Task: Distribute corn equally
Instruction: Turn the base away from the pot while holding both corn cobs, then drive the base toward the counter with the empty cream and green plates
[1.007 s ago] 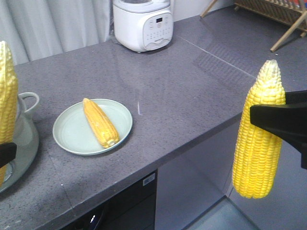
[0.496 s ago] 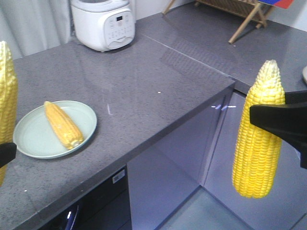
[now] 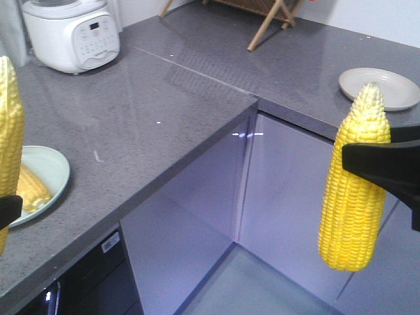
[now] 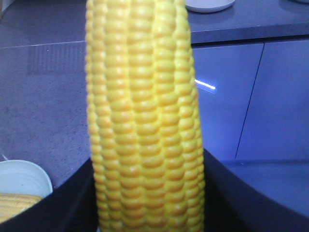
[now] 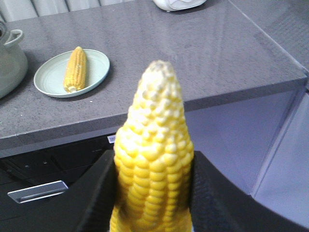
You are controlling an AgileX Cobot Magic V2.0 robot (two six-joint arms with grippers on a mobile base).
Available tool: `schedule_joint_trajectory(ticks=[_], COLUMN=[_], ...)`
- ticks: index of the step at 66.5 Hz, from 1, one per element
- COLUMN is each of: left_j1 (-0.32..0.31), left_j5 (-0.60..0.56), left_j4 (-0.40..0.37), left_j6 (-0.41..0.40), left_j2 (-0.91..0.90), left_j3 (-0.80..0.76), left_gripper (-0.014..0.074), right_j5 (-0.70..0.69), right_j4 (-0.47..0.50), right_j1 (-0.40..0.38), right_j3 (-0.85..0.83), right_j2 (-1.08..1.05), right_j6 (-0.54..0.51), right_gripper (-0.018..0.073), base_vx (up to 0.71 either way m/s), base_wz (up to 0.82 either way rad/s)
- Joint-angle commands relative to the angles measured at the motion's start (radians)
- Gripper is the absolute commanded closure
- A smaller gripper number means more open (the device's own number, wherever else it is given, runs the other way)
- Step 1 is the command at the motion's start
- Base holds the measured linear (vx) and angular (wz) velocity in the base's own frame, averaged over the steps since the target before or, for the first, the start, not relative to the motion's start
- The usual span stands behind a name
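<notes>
My left gripper is shut on an upright cob of corn, which also shows at the left edge of the front view as a cob. My right gripper is shut on a second upright cob, which hangs in front of the cabinets, pale tip up. A third cob lies on a pale green plate on the grey counter. An empty pale plate sits on the counter at the far right, behind the right cob.
A white rice cooker stands at the back left and a wooden rack's legs behind it. A grey pot sits left of the green plate. The counter turns an inner corner above lilac cabinet doors.
The whole front view has swung right: the green plate and cooker slid to the left, and the empty plate came into view. Both grippers still hold their cobs.
</notes>
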Motion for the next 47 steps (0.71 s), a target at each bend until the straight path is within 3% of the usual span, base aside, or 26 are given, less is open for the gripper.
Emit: schedule_joint_trajectory(ticks=[1,47], left_j1=[-0.005,-0.005], left_j5=[-0.075,-0.075], left_j4=[-0.005,-0.005], left_j6=[-0.009,-0.009], left_j2=[0.003,0.003], left_j3=[-0.022,-0.022], left_gripper=[0.0325,0.0325], right_j5=[-0.055,-0.055], right_j4=[0.040,0.040], right_j1=[-0.003,-0.003], right_j3=[-0.024,-0.024], right_j2=[-0.007,-0.007], right_j6=[-0.010,-0.010], right_gripper=[0.0315,0.0315], base_vx=[-0.04,-0.04], base_wz=[-0.30,-0.29])
